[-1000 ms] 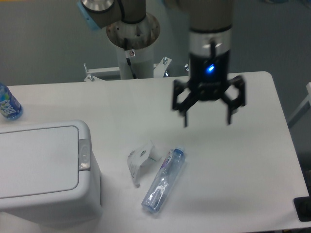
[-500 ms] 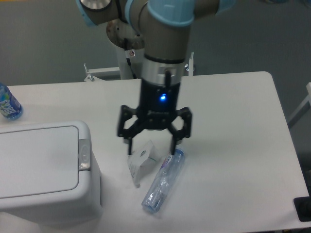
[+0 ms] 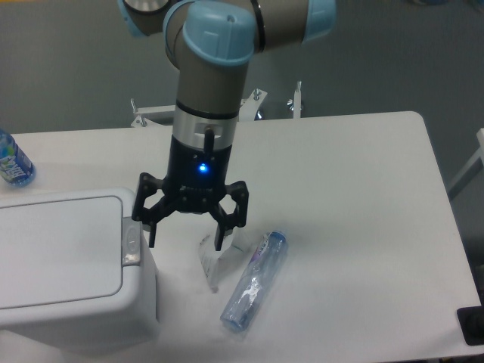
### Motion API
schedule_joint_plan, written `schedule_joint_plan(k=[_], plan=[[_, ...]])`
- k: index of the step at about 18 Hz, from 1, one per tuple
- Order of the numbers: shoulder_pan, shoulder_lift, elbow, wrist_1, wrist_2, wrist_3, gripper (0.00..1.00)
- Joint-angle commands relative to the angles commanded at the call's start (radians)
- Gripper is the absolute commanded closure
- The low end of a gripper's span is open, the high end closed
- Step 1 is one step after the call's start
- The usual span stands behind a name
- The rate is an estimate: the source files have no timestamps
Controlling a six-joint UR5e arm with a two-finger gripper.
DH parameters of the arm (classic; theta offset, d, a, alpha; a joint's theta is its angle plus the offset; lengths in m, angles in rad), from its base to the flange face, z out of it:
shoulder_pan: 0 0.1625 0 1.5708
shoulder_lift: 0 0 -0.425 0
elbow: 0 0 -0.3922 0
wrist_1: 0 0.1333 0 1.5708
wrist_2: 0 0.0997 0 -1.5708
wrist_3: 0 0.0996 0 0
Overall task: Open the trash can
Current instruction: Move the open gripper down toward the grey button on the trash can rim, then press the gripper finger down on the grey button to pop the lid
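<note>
Our gripper [image 3: 187, 240], fingers spread and empty, hangs just right of the white trash can [image 3: 72, 265] at front left; we risk missing its grey push-button latch [image 3: 131, 242] and snagging the rim.

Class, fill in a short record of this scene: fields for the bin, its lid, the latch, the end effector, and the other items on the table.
bin: white trash can, front left of table
lid: shut, flat
latch: grey button on lid's right edge
end effector: open, empty, just right of the latch
other items: clear bottle lying down; crumpled clear wrapper; blue bottle at far left
</note>
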Motion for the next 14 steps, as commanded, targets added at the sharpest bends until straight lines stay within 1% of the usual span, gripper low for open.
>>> schedule_joint_plan(k=[14], plan=[[-0.009,-0.008,-0.009,0.002,0.003,0.006,0.00]])
